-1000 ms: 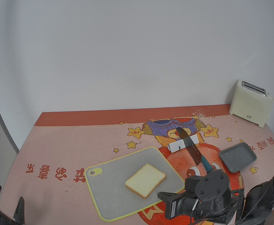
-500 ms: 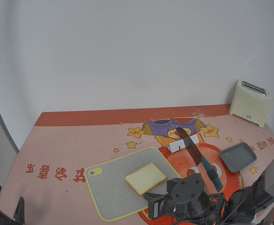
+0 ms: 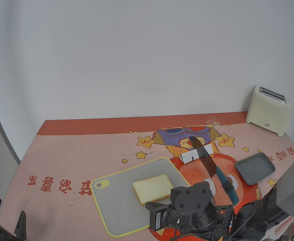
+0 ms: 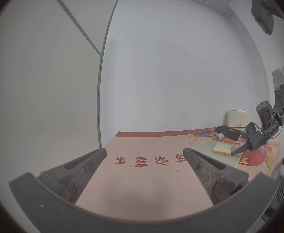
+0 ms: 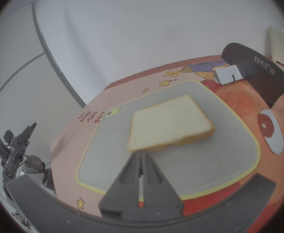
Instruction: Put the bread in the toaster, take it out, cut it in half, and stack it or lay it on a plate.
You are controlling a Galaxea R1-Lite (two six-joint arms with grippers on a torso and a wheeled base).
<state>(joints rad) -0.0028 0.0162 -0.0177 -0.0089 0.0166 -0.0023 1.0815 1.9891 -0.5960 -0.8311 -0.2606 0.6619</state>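
Note:
A pale slice of bread point(image 3: 152, 188) point(image 5: 169, 122) lies flat on the grey, yellow-rimmed cutting board point(image 3: 120, 201) point(image 5: 213, 159). My right gripper point(image 5: 140, 153) point(image 4: 234, 153) is shut, with its tips low over the board against the slice's near edge. At the table's near left corner my left gripper point(image 4: 143, 152) point(image 3: 8, 215) hangs open and holds nothing. A knife point(image 3: 210, 166) point(image 5: 258, 68) with a black blade and a blue handle rests right of the board, its blade on a white holder point(image 3: 193, 156). The cream toaster point(image 3: 269, 110) stands at the far right corner. A grey plate point(image 3: 255, 168) sits in front of it.
Crumbs are scattered near the table's back edge point(image 3: 214, 121). A wide stretch of the pink printed tablecloth point(image 3: 70, 158) lies open left of the board. The white wall stands right behind the table.
My right arm has moved left over the board's near corner. The bread has shifted slightly left and turned squarer to the board. The left gripper has kept still.

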